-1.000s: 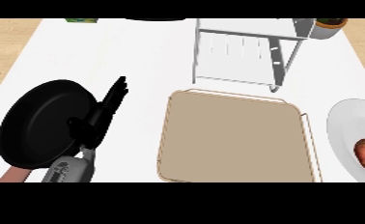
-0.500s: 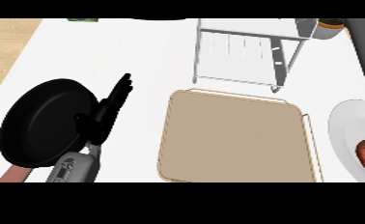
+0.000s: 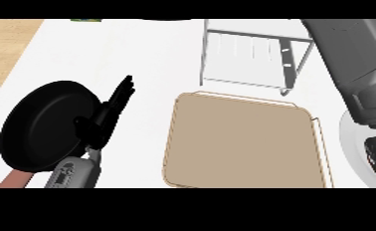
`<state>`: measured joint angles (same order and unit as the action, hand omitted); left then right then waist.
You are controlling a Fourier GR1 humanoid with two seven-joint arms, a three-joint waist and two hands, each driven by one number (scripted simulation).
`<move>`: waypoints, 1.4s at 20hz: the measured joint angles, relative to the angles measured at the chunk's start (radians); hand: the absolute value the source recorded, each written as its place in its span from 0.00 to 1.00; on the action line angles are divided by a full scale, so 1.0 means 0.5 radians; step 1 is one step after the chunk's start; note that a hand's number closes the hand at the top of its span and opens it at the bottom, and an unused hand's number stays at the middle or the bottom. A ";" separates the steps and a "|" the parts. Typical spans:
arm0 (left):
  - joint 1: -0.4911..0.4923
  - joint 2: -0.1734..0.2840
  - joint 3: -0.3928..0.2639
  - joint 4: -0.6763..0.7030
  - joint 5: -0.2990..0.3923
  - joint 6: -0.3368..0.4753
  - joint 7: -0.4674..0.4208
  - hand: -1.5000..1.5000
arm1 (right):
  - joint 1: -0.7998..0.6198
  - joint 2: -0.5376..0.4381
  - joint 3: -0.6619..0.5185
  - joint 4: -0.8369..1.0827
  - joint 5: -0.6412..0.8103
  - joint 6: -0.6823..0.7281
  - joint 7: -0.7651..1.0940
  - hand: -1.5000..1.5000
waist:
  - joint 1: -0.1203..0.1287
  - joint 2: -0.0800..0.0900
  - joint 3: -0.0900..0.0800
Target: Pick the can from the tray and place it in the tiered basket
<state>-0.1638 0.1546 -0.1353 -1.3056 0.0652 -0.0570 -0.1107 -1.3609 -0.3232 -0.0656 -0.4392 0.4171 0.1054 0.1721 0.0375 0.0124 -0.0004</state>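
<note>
At nine o'clock a black frying pan (image 3: 46, 125) is seen lying on the white counter (image 3: 132, 51), its reddish handle running off at seven o'clock. Just beside the pan's right rim the left hand (image 3: 110, 108) is held with its fingers straight and pointing toward twelve o'clock; nothing is held in it, and it is read as resting. Below centre the tan tray (image 3: 242, 143) is laid flat, and its surface is shown bare: no can is seen on it. At one o'clock the wire tiered basket (image 3: 249, 56) is stood just beyond the tray's far edge, and no can is made out inside it either. At three o'clock a grey forearm (image 3: 349, 60) is brought across the upper right corner, over the rim of a white plate (image 3: 356, 143); the right hand is not shown, so whether it is open or closed round anything cannot be told. Where the can is cannot be told from this view; it may be hidden behind the forearm or carried out of view. A can is judged to be light, stiff and smooth-sided, so slipping is to be expected; it is best taken round the middle of its wall, kept upright, and lowered onto a basket shelf.
</note>
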 measured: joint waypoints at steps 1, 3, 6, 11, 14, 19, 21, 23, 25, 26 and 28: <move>-0.002 0.009 0.011 0.005 0.008 -0.016 -0.009 0.50 | -0.031 0.003 -0.021 0.044 -0.010 0.003 -0.005 1.00 | 0.005 0.002 0.000; 0.028 -0.008 -0.006 -0.022 -0.004 -0.008 -0.014 0.50 | -0.056 0.041 -0.060 0.102 -0.037 -0.006 -0.005 1.00 | 0.006 0.001 0.000; 0.049 -0.015 -0.002 -0.025 -0.007 -0.008 -0.019 0.50 | -0.099 0.091 -0.139 0.180 -0.109 0.016 0.066 1.00 | 0.003 -0.003 0.000; 0.059 -0.025 -0.009 -0.037 -0.021 0.000 -0.011 0.50 | -0.142 0.094 -0.327 0.320 -0.284 0.074 0.315 0.00 | -0.006 -0.005 0.003; 0.045 0.006 0.022 -0.031 -0.003 -0.037 -0.008 0.50 | -0.143 0.095 -0.417 0.337 -0.374 0.086 0.367 0.00 | -0.016 -0.007 0.003; 0.044 -0.017 0.015 -0.089 -0.015 -0.014 0.046 0.50 | -0.137 0.067 -0.489 0.302 -0.416 -0.109 0.338 0.00 | -0.012 -0.005 0.002; 0.063 -0.023 0.011 -0.107 -0.010 -0.019 0.048 0.50 | -0.119 0.016 -0.483 0.275 -0.385 -0.241 0.309 0.00 | -0.015 -0.006 0.001; 0.059 -0.015 0.022 -0.119 -0.009 -0.016 0.065 0.50 | -0.105 -0.037 -0.471 0.248 -0.340 -0.408 0.292 0.00 | -0.021 -0.007 0.000; 0.069 0.003 0.043 -0.122 0.003 -0.027 0.059 0.50 | -0.065 -0.124 -0.480 0.219 -0.316 -0.535 0.259 0.00 | -0.031 -0.010 0.000; 0.084 0.013 0.051 -0.108 0.004 -0.037 0.035 0.50 | -0.051 -0.176 -0.494 0.203 -0.314 -0.583 0.238 0.00 | -0.034 -0.008 0.000; 0.092 -0.008 0.034 -0.124 -0.013 -0.014 0.049 0.50 | -0.002 -0.276 -0.532 0.174 -0.324 -0.653 0.180 0.00 | -0.041 -0.009 0.001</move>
<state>-0.1178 0.1504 -0.1185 -1.3677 0.0584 -0.0641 -0.0864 -1.3621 -0.4612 -0.3317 -0.3520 0.2551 -0.2209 0.2624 0.0172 0.0077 0.0002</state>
